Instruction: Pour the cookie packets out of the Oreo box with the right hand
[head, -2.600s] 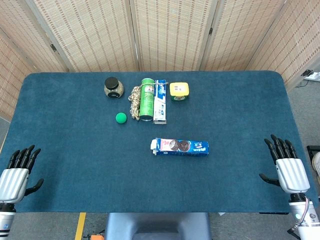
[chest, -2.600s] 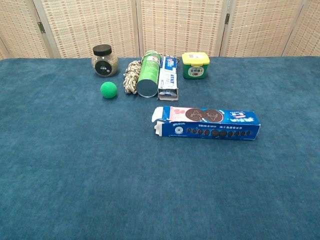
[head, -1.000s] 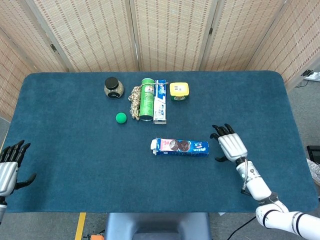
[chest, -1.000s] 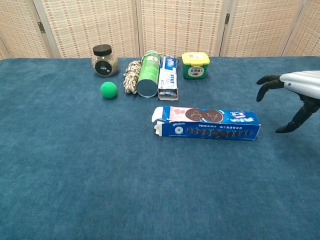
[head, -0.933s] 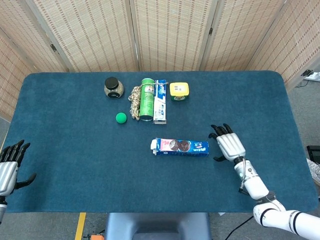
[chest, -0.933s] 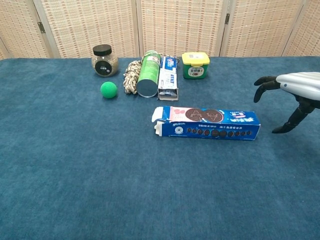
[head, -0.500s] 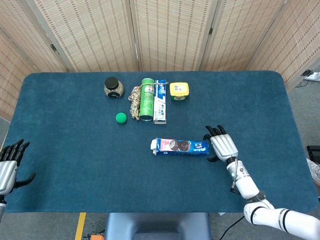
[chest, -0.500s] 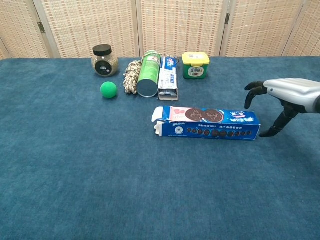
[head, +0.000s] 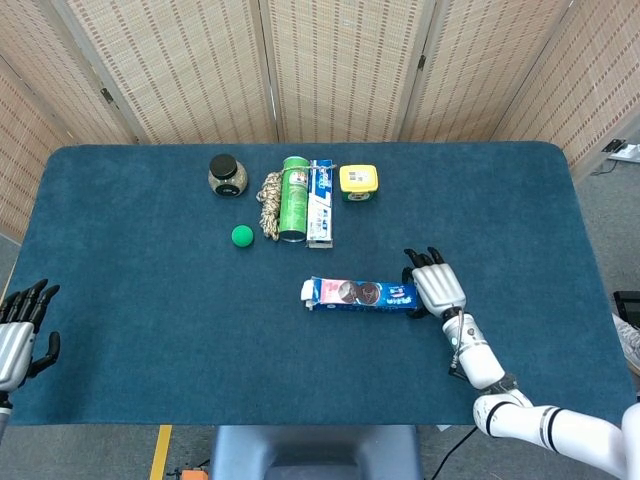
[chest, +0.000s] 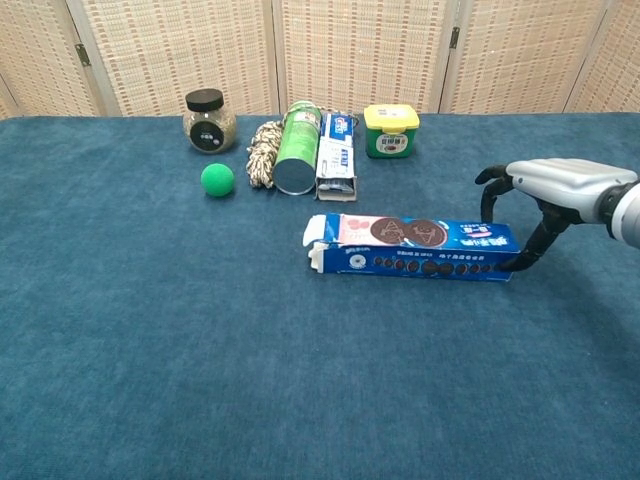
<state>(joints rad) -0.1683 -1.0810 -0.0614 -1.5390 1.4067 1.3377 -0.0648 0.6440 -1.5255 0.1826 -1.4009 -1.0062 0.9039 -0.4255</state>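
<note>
Near the middle of the head view, a little right of centre, we see the Oreo box (head: 359, 294) lying flat on the blue table (head: 150, 330), its torn white end pointing left. Our right hand (head: 436, 286) sits at the box's right end, fingers spread over it and touching it, not closed around it. At the lower left edge our left hand (head: 20, 335) hovers over the table's corner, fingers apart, holding nothing. In the upper middle stand a jar (head: 227, 175), a rope bundle (head: 270, 202), a green can (head: 293, 198), a toothpaste box (head: 320, 203) and a yellow tub (head: 358, 183), with a green ball (head: 242, 235) below them.

In the chest view the box (chest: 412, 247) lies right of centre. The right hand (chest: 540, 195) arches over its right end, thumb tip against the end and fingers behind it. The left hand is outside this frame.
</note>
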